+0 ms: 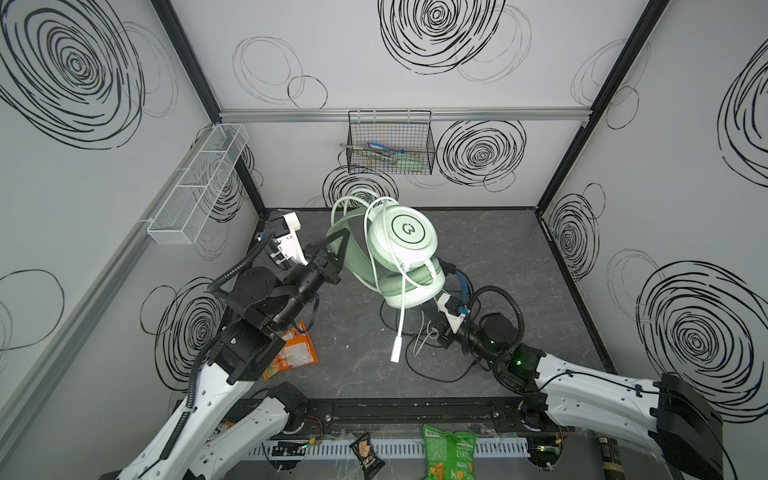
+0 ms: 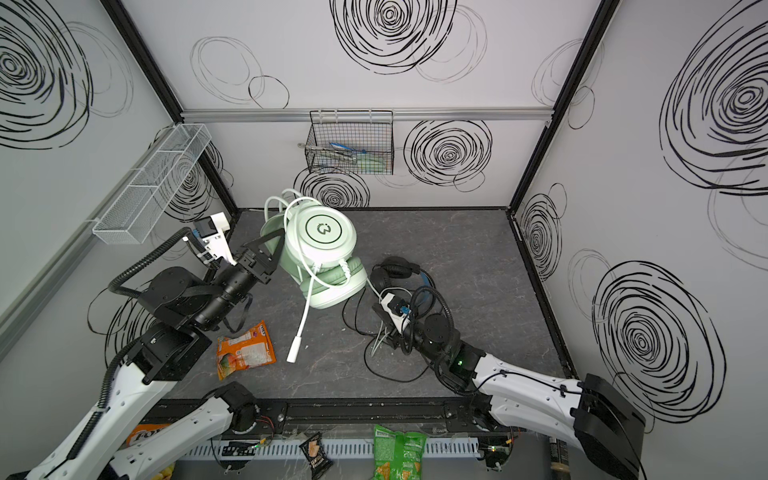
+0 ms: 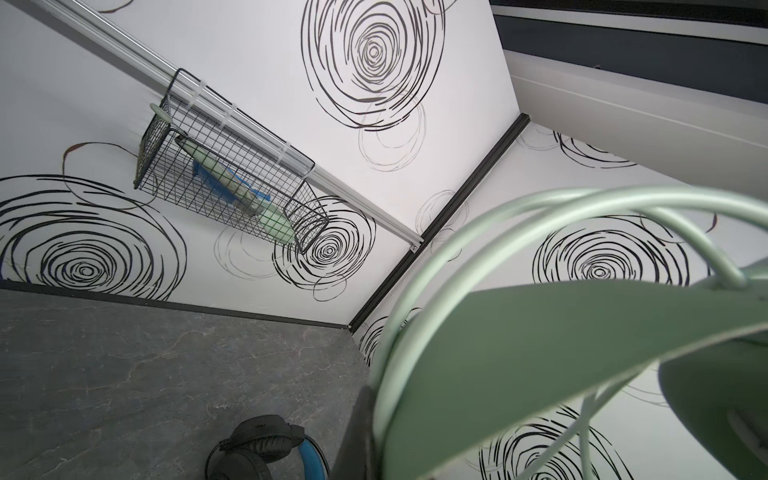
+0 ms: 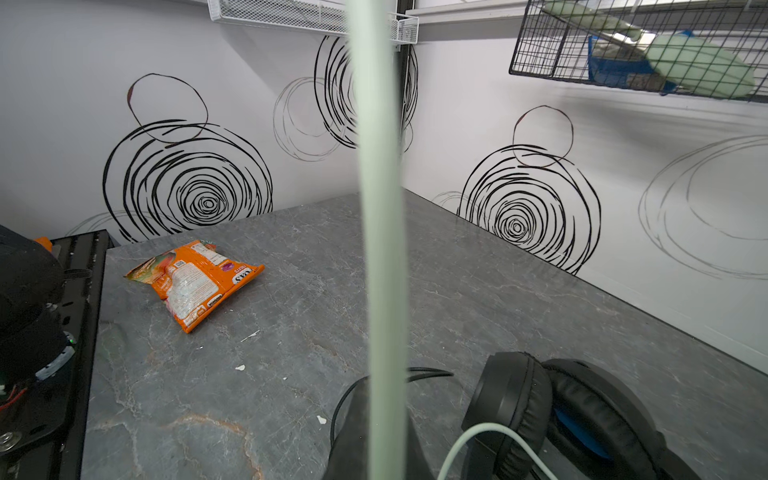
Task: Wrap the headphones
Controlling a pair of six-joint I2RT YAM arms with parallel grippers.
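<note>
The mint-green headphones hang tilted above the table, white cable looped over them. My left gripper is shut on their green headband; only one dark finger shows in the left wrist view. A white boom dangles below the earcups. Just under the lower earcup, my right gripper is shut on the white cable, which rises straight up from its jaws. The black headphones lie on the table right behind the right gripper.
An orange snack bag lies front left by the left arm. Loose black cable curls around the right wrist. A black wire basket hangs on the back wall, a white mesh basket on the left wall. A green bag lies beyond the front rail.
</note>
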